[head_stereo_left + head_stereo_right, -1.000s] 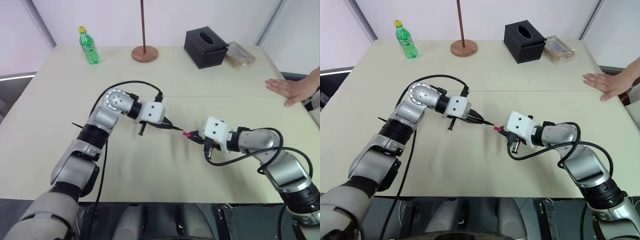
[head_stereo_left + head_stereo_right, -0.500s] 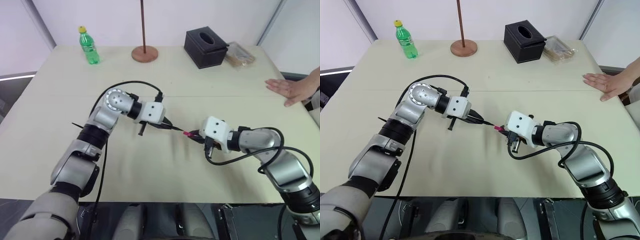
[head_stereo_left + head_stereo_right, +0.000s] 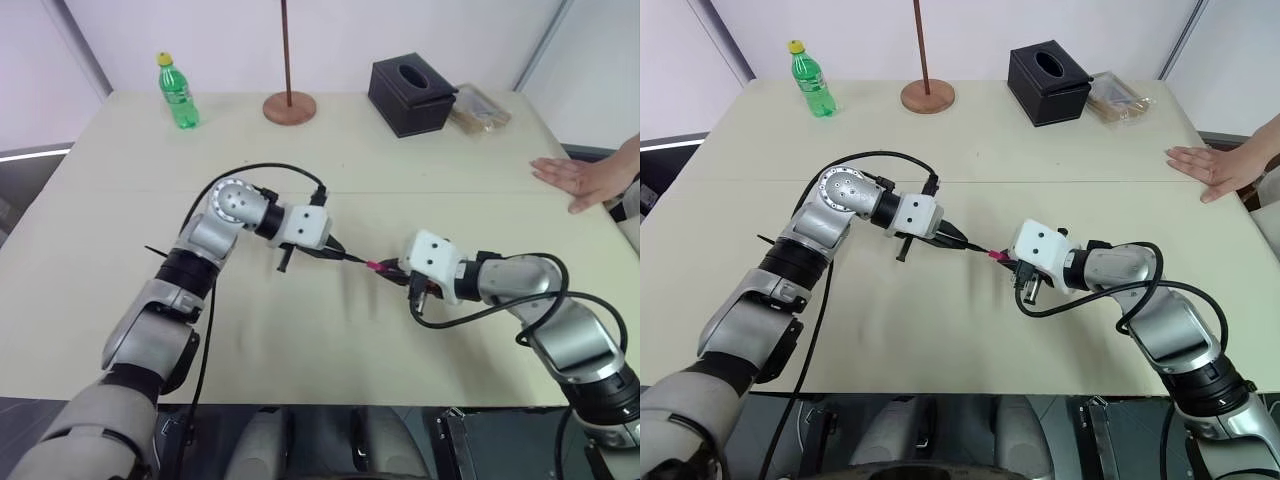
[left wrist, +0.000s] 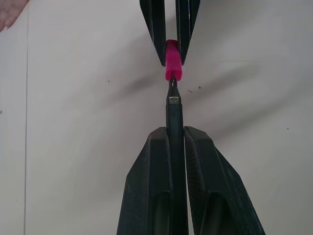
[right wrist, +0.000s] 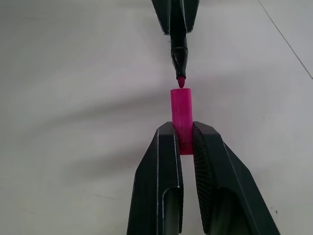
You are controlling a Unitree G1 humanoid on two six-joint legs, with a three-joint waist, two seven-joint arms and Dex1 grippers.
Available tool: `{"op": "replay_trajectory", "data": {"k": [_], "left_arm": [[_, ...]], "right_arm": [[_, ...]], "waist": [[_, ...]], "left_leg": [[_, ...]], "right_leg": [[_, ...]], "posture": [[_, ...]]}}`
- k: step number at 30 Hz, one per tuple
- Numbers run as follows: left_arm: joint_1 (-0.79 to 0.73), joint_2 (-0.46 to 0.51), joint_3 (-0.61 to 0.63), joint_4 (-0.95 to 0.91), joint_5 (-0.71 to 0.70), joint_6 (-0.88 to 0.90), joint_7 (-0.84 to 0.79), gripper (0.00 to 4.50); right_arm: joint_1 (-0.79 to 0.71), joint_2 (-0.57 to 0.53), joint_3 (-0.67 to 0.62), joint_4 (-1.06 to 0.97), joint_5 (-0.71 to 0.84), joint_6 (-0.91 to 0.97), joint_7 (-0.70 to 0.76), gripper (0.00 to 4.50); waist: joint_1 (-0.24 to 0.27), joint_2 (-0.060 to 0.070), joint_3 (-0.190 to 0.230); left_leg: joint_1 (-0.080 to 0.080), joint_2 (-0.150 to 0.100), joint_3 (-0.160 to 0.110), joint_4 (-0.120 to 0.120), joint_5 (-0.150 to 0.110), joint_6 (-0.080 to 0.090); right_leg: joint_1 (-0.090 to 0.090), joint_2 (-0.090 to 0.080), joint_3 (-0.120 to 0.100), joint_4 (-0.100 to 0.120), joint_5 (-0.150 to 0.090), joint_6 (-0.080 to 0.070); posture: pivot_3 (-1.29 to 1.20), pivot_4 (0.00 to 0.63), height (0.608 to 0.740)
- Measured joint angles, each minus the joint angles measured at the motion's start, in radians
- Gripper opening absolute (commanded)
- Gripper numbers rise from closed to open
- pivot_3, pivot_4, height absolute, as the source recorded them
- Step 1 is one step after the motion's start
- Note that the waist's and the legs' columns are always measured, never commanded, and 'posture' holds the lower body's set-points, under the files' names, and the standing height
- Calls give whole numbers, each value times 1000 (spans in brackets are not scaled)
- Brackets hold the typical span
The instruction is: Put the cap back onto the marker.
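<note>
Over the middle of the table, my left gripper (image 3: 338, 252) is shut on the thin black marker (image 4: 173, 110), whose reddish tip points right toward the cap. The bright pink cap (image 5: 181, 115) is pinched at its closed end by my right gripper (image 5: 182, 128), which is shut on it, with its open end facing the marker. Marker (image 5: 179, 56) and cap (image 4: 172, 61) are lined up end to end, and the tip sits right at the cap's mouth. Both are held a little above the tabletop.
At the back of the beige table (image 3: 300, 340) stand a green bottle (image 3: 178, 92), a round wooden stand base (image 3: 289, 106), a black tissue box (image 3: 411, 95) and a clear packet (image 3: 478, 108). A person's hand (image 3: 580, 183) rests flat near the right edge.
</note>
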State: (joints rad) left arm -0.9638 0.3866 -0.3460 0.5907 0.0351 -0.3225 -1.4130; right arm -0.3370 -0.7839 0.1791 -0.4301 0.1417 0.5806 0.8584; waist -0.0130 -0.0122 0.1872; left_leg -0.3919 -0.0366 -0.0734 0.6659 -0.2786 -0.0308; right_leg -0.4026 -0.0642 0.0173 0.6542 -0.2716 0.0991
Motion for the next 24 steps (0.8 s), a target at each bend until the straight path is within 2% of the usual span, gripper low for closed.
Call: {"op": "replay_trajectory", "data": {"k": [24], "left_arm": [[-8,-14,-4,37,21,-21,23,0]], "right_arm": [[-27,1,9,-14,-10,19,2,13]], "waist": [[0,0,0]], "left_leg": [[0,0,0,0,0,0]], "right_leg": [[0,0,0,0,0,0]], "posture": [[0,150,740]]}}
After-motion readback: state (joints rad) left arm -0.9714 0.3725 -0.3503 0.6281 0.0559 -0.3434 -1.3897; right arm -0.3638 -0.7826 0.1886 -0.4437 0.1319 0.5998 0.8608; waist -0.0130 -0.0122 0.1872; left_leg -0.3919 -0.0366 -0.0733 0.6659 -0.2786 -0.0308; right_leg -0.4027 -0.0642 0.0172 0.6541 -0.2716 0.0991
